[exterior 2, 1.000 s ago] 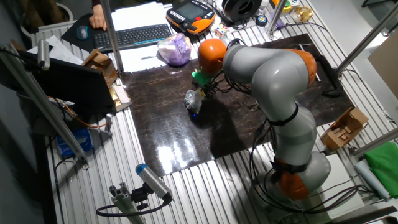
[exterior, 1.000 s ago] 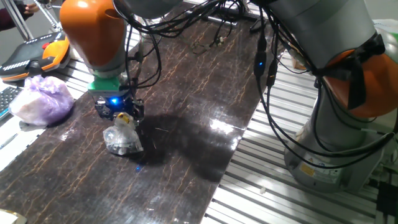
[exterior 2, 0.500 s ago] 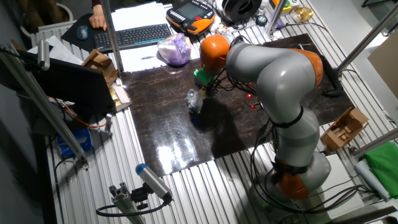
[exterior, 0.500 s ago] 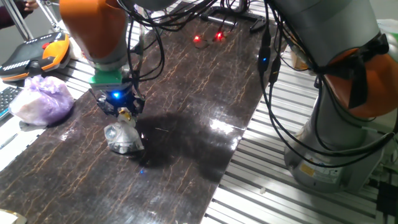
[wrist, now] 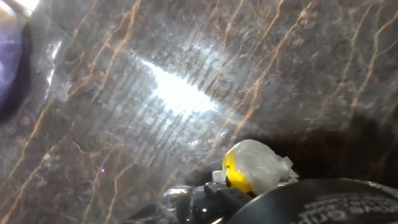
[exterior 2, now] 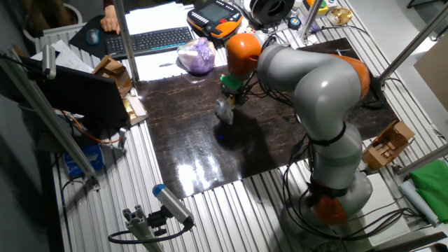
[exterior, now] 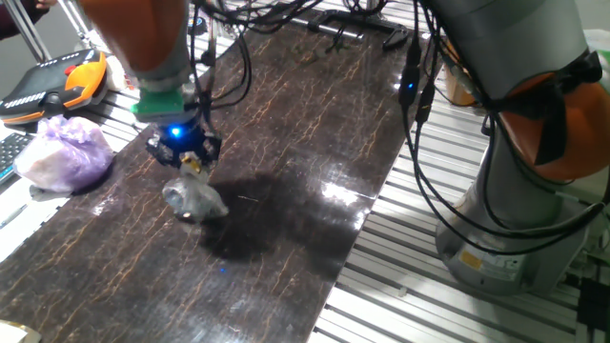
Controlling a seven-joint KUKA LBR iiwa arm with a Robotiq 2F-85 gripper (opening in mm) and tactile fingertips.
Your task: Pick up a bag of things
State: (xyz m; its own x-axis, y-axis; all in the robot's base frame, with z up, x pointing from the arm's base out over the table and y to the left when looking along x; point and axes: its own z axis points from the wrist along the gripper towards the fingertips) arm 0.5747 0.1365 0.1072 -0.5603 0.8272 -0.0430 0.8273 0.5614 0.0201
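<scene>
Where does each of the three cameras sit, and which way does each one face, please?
One fixed view: high above the dark marbled tabletop, facing down at it at a slant; shows the pincer, orange wrist, grey base.
The other fixed view: high overhead, looking down; shows the whole grey-orange arm.
Hand view: on the hand, facing down at the tabletop; shows the pincer's dark edge.
All three share the small clear plastic bag with the yellow-white tied top; both fixed views share the purple-white bag.

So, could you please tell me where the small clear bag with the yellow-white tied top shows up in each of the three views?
One fixed view: the small clear bag hangs left of centre, under the gripper.
The other fixed view: upper middle, just below the green ring of the wrist.
Hand view: only its yellow-white top shows, at bottom centre-right.
Shared landmark: the purple-white bag.
</scene>
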